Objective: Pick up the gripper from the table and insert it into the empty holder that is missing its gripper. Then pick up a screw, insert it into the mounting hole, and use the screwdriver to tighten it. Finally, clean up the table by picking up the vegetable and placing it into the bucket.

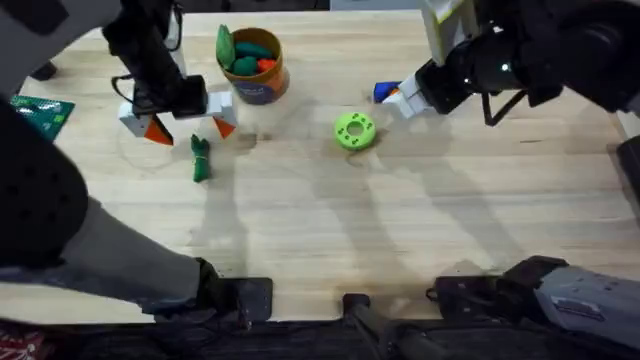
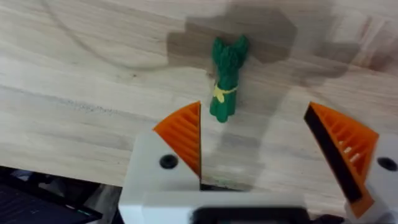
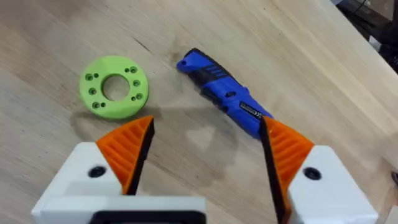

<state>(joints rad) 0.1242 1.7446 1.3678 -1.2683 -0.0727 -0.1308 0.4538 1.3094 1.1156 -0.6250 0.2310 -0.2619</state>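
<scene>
Vegetable (image 1: pixel 201 159): small dark green bundle, lying flat on the table (image 1: pixel 420 240) at about five o'clock from the left gripper (image 1: pixel 180 127) and seven o'clock from the bucket (image 1: pixel 254 66); we judge the gripper hangs above it to line up the final clean-up pick. We note its orange pads (image 2: pixel 185 133) spread wide, holding and touching nothing. Right gripper (image 3: pixel 205 155): likewise spread and empty, poised over the screwdriver (image 3: pixel 222 93), with the green disc (image 3: pixel 114 86) at nine o'clock of it.
</scene>
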